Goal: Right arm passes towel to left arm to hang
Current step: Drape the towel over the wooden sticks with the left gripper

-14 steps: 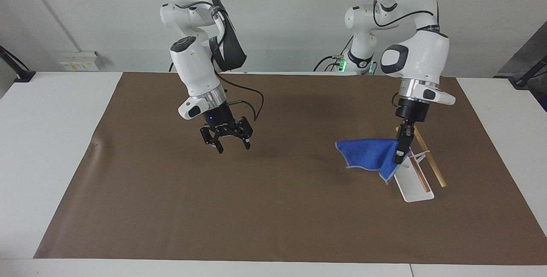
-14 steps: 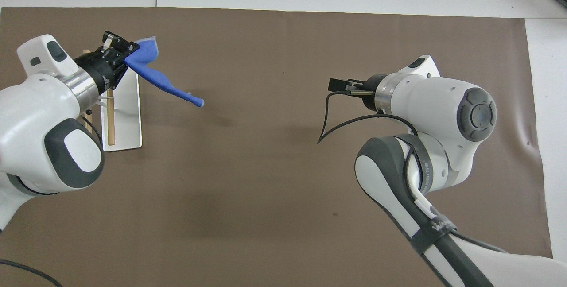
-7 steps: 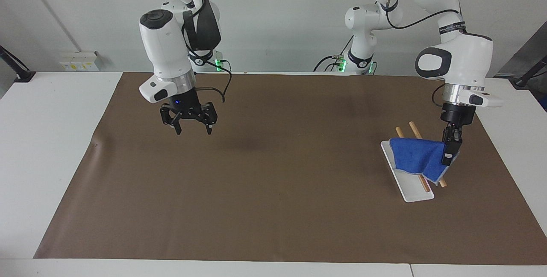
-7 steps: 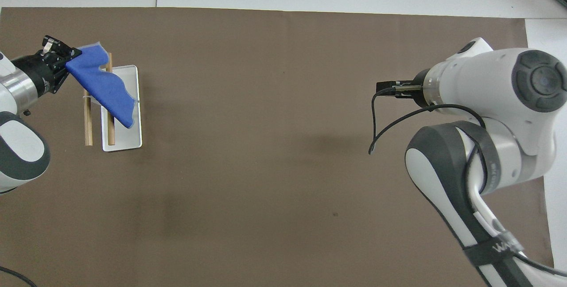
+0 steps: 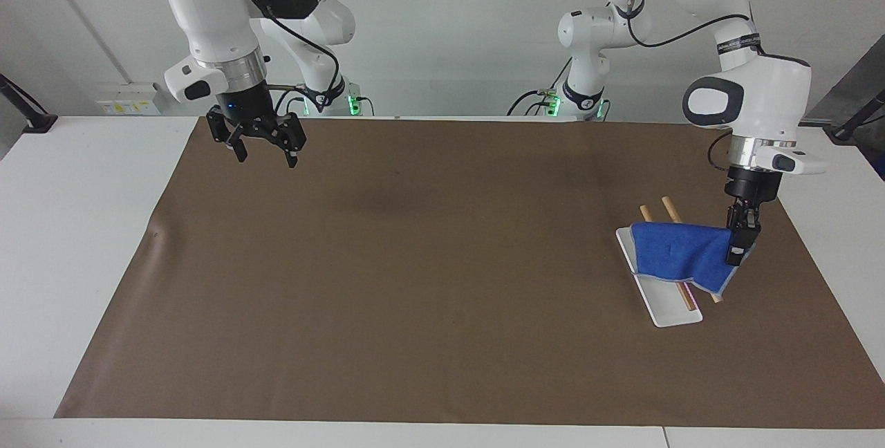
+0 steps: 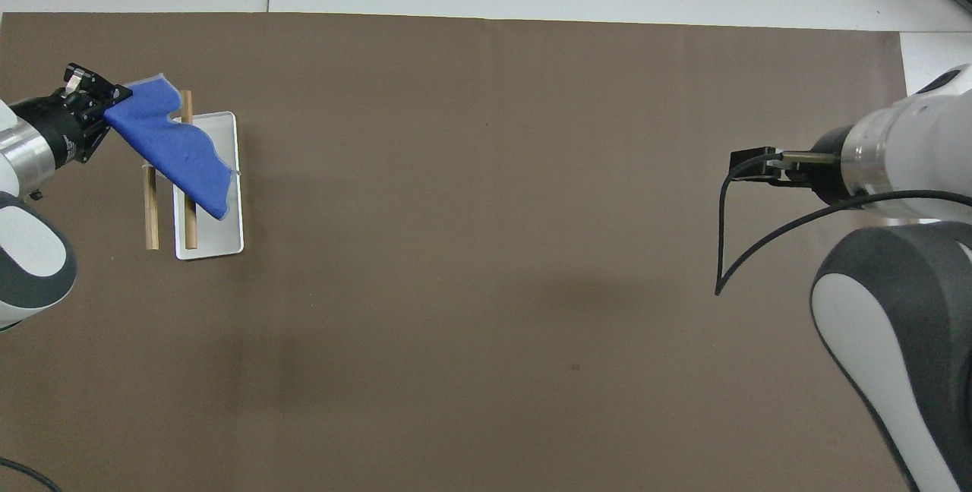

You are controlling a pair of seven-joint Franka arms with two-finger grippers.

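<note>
Towel (image 5: 677,253): you have it draped across the two wooden rods (image 5: 652,213) of the rack, with one corner pinched in your left gripper.
Left gripper (image 5: 737,249): fingers closed together on that towel corner, pointing down at the side of the rack toward the left arm's end of the counter; in the overhead view it sits at (image 6: 87,93) with the cloth spreading away from it.
Rack: white base tray (image 5: 669,311) on the brown mat (image 5: 429,296), the rods running above it; the towel's lower edge hangs over the tray.
Right gripper (image 5: 263,149): your right arm waits with it raised over the mat, at the right arm's end, fingers spread apart and holding nothing.
Counter (image 5: 83,240): white, showing around the mat.
</note>
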